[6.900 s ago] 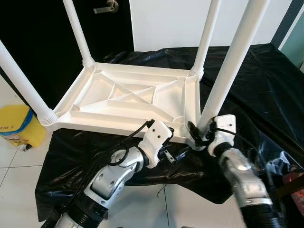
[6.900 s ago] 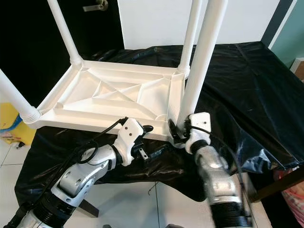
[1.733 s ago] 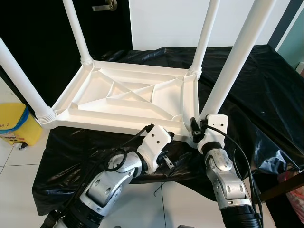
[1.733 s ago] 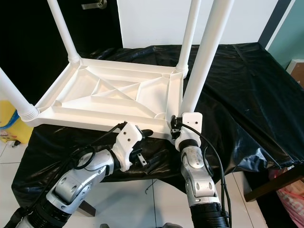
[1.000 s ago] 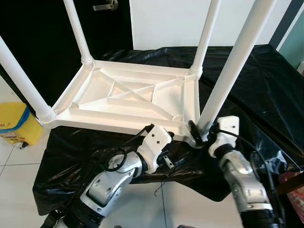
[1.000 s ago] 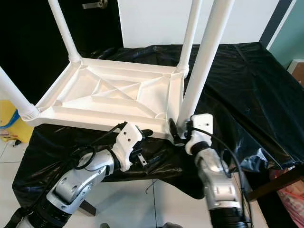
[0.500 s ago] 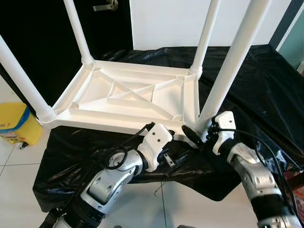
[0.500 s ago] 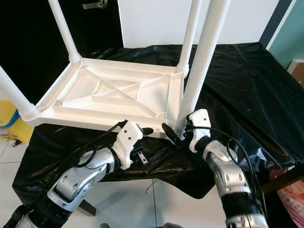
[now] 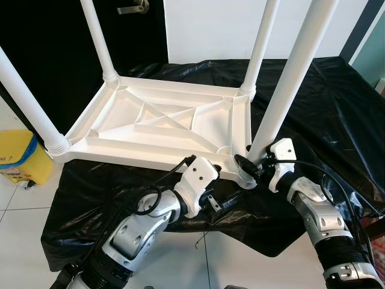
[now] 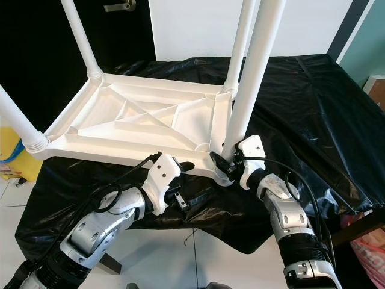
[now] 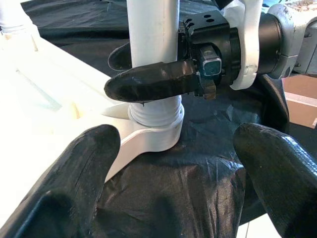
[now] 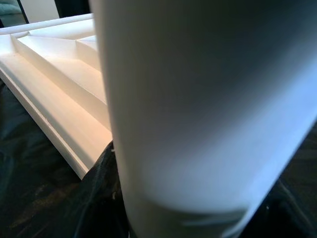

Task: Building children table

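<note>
On a counter draped in crinkled black plastic sheeting [image 9: 325,102], an upturned white plastic children's table top [image 9: 162,123] with ribbed underside, four white round plastic legs pointing up. Near right leg [image 9: 283,90] standing in its corner socket, just at the near right edge of the white top; far right leg [image 9: 260,45], far left leg [image 9: 99,42] and near left leg [image 9: 27,102] seated in the other corners.

At the foot of the near right leg, right hand [image 9: 248,170], black fingers [image 11: 153,82] clasped around the leg just above its threaded collar, one finger on each side, silver arm reaching in from the near right over the sheeting's edge. From the right wrist, leg seen pressed close against the camera, white top stretching away beside it.

Just near of the white top's near edge, left hand [image 9: 212,201], fingers [image 11: 74,188] spread wide and holding nothing, hovering over the black sheeting a little left of the socket, apart from the leg. From the left wrist, open gap between the two fingers, socket and right hand straight ahead.

Left of the counter, on white floor tiles, a yellow plastic container [image 9: 21,159], close to the near left leg's corner. Beyond the far edge, a dark door with a metal lever handle [image 9: 135,9] and a white wall. Right half of the sheeting open and bare up to its right edge.
</note>
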